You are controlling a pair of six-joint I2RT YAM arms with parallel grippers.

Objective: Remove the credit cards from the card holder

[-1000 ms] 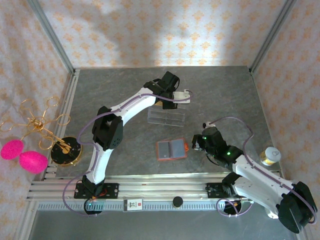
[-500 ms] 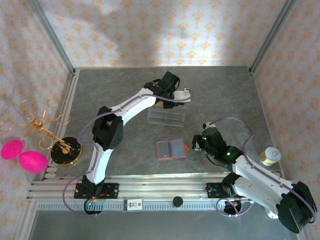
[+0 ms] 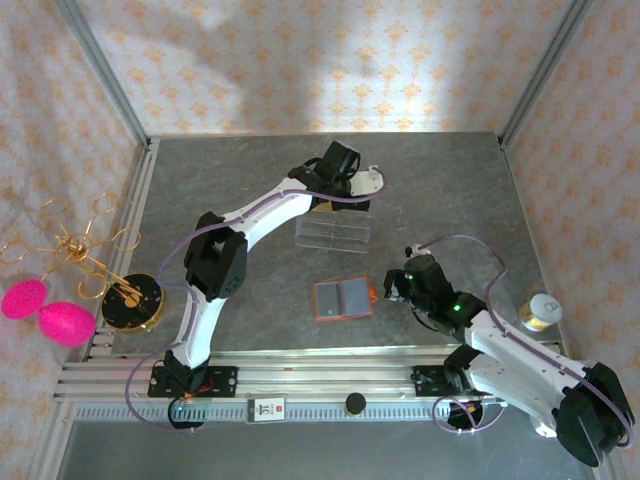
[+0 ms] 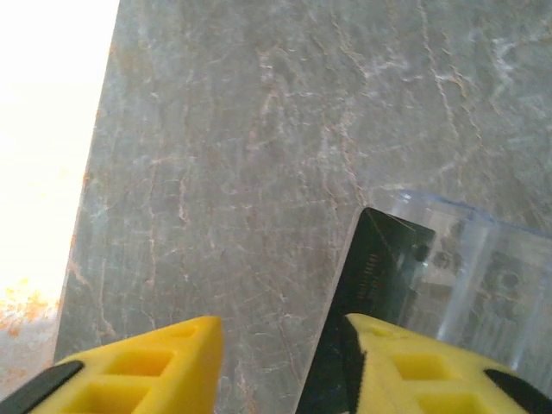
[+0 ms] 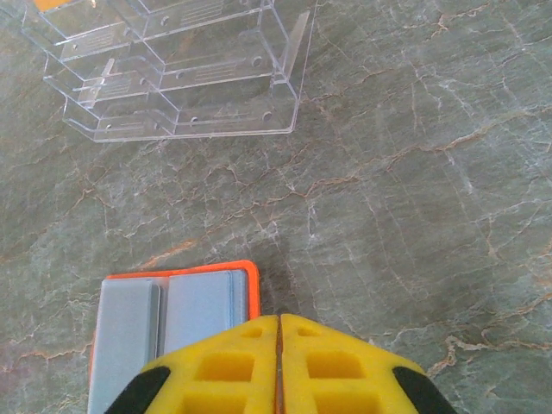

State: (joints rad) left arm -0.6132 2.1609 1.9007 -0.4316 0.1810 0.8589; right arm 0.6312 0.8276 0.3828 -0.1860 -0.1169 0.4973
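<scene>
The step in hand looks like releasing the black card [image 4: 379, 267]. At lower right of the left wrist view it stands on edge against the clear acrylic rack [image 4: 483, 285], and the left gripper [image 4: 280, 345] has its jaws apart, not pinching it. The next move calls for a retreat that doesn't nudge the card. The card holder [image 3: 343, 299] lies open at the centre of the top view, with the right gripper [image 5: 279, 345] closed at its orange edge. A small jar [image 3: 540, 312] at right is well apart.

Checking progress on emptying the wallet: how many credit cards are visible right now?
2: a black card, propped up on edge at the corner of the clear acrylic rack, seen in the left wrist view, and a yellow-orange card in the rack. Others may be hidden.
</scene>
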